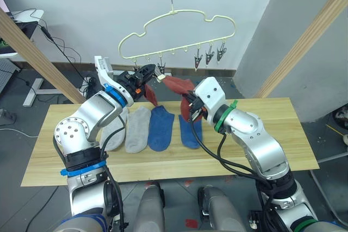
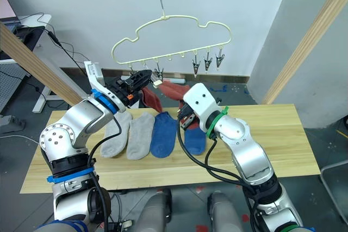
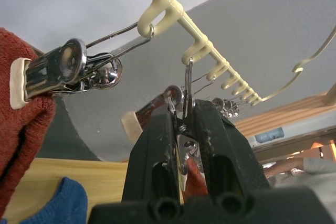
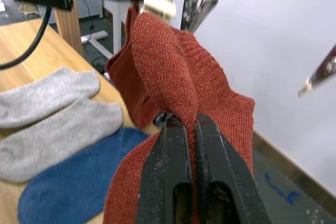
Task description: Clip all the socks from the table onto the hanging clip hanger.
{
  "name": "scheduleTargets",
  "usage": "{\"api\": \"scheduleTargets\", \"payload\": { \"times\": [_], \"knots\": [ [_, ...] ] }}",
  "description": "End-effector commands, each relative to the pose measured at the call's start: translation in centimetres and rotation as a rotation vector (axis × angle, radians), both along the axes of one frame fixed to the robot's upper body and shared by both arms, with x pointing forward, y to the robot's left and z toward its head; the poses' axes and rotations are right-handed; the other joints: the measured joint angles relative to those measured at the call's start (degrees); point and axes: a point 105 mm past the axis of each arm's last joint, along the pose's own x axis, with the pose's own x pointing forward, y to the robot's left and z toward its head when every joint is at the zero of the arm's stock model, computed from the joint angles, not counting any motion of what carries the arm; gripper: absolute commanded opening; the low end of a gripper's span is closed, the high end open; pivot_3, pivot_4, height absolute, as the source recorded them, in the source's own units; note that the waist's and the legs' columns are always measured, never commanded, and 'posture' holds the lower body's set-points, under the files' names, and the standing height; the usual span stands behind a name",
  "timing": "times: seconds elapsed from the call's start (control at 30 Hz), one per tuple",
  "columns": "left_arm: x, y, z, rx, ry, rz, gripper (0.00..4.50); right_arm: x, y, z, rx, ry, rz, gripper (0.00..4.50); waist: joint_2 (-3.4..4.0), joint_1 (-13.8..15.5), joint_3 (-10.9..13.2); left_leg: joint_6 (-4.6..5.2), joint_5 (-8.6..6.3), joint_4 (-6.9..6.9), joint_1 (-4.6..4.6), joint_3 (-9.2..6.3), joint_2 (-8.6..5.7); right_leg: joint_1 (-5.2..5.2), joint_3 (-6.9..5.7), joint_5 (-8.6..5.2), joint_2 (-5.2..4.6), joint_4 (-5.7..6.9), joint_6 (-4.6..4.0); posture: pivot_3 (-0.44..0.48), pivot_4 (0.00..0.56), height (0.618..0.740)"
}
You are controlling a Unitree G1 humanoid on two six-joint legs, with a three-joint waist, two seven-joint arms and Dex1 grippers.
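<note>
Right jaws point(image 4: 189, 124) tight on unlabelled rust sock point(image 4: 173, 72).

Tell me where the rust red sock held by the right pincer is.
In the left eye view the rust red sock hangs mid-air above the table's middle, pinched by the right pincer, its upper end at the clip squeezed by the left pincer.

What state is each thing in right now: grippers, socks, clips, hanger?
Left gripper: shut on a hanger clip, squeezing it.
Right gripper: shut on a red sock, lifting it to that clip.
Other red sock: hanging from a clip.
Grey socks: flat on the table.
Blue socks: flat on the table.
Hanger: hanging; right-side clips empty.
</note>
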Motion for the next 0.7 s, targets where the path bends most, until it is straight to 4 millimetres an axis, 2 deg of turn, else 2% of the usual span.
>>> {"api": "scheduleTargets", "payload": {
  "times": [0.03,0.4,0.67,0.7],
  "knots": [
    [-0.1,0.0,-0.1,-0.005,-0.002,-0.011,0.23,-0.6,0.8,1.9,0.035,-0.065,0.030,0.02,0.00,0.00,0.00,0.00,0.00,0.00,0.00,0.01,0.00,0.00,0.01,0.00,0.00,-0.01,0.00,0.017,0.272,0.740],
    [0.1,0.3,0.0,-0.036,-0.001,0.009,0.23,-0.6,2.4,1.5,0.035,-0.058,0.065,0.02,0.00,-0.01,0.00,0.01,-0.01,-0.01,0.00,0.01,0.01,0.00,0.00,0.00,0.00,-0.01,0.00,0.020,0.272,0.740],
    [0.1,0.6,0.1,0.021,-0.041,0.016,0.23,-0.1,2.7,1.8,0.050,-0.067,0.061,0.02,0.00,-0.02,0.00,0.01,-0.01,-0.01,0.00,0.01,0.00,-0.01,0.00,0.00,0.00,-0.01,0.00,0.021,0.269,0.740],
    [0.0,0.6,0.2,0.016,-0.050,0.012,0.95,-0.1,2.7,1.8,0.053,-0.066,0.060,0.00,0.00,-0.02,0.00,0.01,-0.01,-0.02,0.00,0.01,0.01,-0.02,0.00,0.00,0.00,-0.01,0.00,0.021,0.269,0.740]
  ]
}}
